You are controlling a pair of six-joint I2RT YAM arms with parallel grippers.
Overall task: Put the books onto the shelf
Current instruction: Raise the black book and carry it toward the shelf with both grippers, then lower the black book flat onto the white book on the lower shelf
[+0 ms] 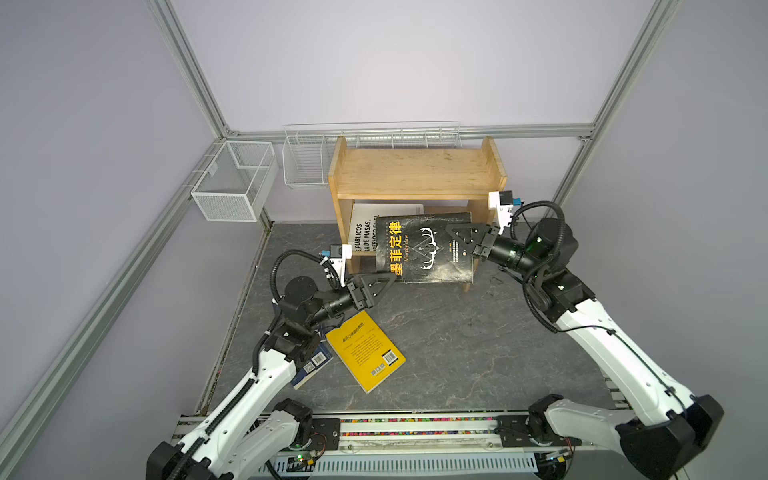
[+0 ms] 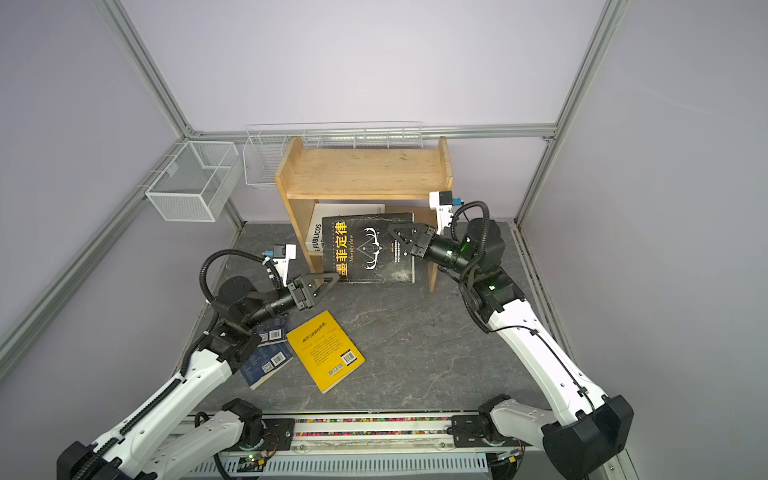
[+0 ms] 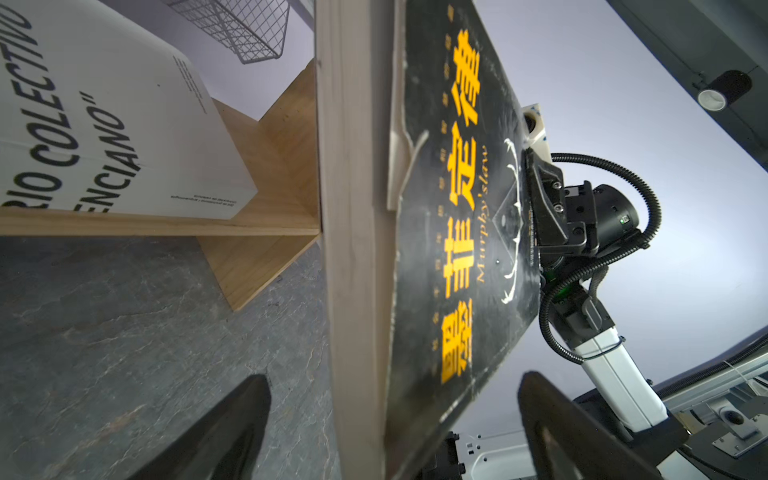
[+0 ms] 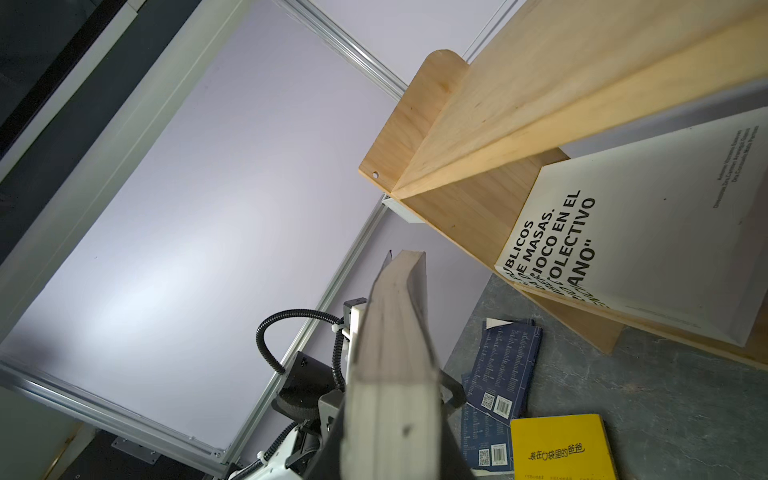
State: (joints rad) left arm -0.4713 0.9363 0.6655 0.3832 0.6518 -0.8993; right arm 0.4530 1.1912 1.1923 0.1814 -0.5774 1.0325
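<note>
Black book (image 1: 424, 249) held on edge before the shelf (image 1: 415, 170), pinched at one side by the closed right fingers (image 1: 461, 235), left fingers (image 1: 376, 286) spread wide astride its opposite corner, white book (image 1: 365, 214) leaned in the lower tier, yellow book (image 1: 365, 351) laid flat on the desk (image 1: 478, 340)

Pale lilac walls (image 1: 395, 62) close three sides, edged by aluminium bars (image 1: 192, 70). The tabletop (image 1: 457, 340) is dark grey, veined like stone. A mesh basket (image 1: 232, 183) hangs far left, a wire basket (image 1: 305, 164) beside it.
</note>
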